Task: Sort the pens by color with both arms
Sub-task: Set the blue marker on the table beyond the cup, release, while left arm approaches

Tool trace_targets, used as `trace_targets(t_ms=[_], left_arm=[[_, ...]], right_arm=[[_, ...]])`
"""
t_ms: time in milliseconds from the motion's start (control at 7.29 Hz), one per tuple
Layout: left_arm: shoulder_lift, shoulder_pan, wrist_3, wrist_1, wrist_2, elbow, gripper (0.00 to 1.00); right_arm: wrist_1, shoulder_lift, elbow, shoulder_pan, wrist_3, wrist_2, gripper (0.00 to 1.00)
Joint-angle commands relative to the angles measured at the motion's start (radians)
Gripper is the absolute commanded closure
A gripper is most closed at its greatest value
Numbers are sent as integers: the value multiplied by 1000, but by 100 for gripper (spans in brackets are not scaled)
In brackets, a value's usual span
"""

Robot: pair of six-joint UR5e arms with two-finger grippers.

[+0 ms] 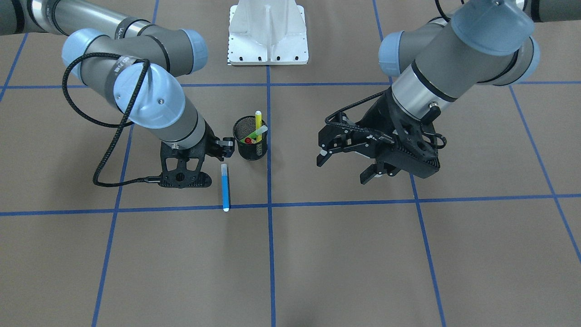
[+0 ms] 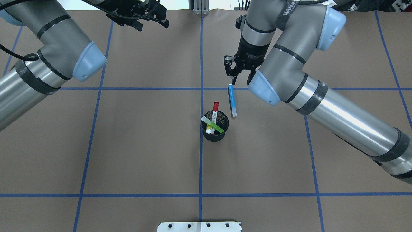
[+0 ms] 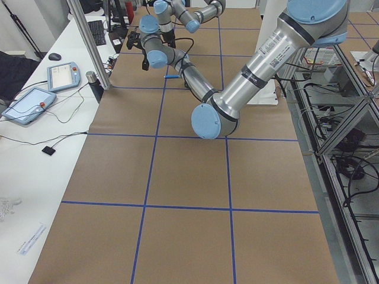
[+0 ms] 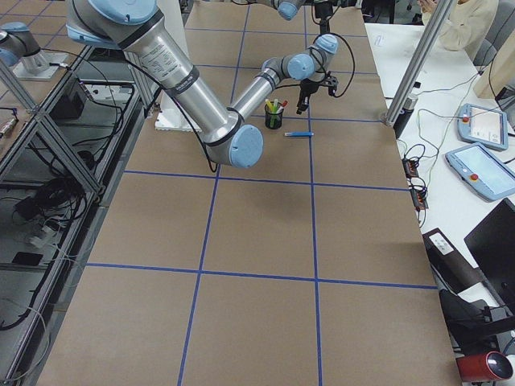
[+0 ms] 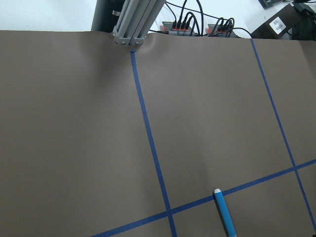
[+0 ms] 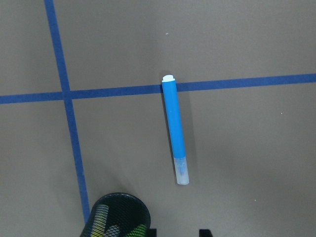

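Observation:
A blue pen [image 2: 232, 100] lies flat on the brown table, just right of the black mesh cup [image 2: 215, 133]. In the front view this blue pen [image 1: 225, 187] reaches a tape line. The cup holds a red-capped pen [image 2: 215, 111], a lime green pen [image 2: 213, 125] and a yellow pen [image 1: 258, 121]. My right gripper [image 2: 238, 78] hovers open and empty over the blue pen's far end; its wrist view looks down on the pen [image 6: 175, 133] and the cup rim [image 6: 118, 217]. My left gripper [image 1: 345, 168] hangs open and empty above bare table, well apart from the cup.
The white pedestal base [image 1: 268, 36] stands at the robot's side of the table. Blue tape lines [image 2: 201, 161] grid the brown surface. Desks with tablets [image 4: 483, 173] run along the far side, where a person sits [image 4: 463, 24].

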Motion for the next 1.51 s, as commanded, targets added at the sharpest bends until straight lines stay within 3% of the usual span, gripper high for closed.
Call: trace_targets(t_ms=[0, 412, 686, 960, 1372], left_arm=[[-9, 74, -44, 2, 98, -13, 1], [-11, 171, -86, 20, 262, -57, 2], [-64, 267, -76, 140, 407, -57, 3], [-120, 321, -61, 251, 429, -56, 4], [-170, 395, -9, 259, 478, 25, 9]], right_arm=[[19, -10, 58, 105, -105, -12, 3], [80, -18, 66, 211, -170, -84, 1], [87, -13, 68, 219, -174, -81, 1], [88, -18, 66, 219, -174, -82, 1], [88, -20, 63, 219, -162, -84, 1]])
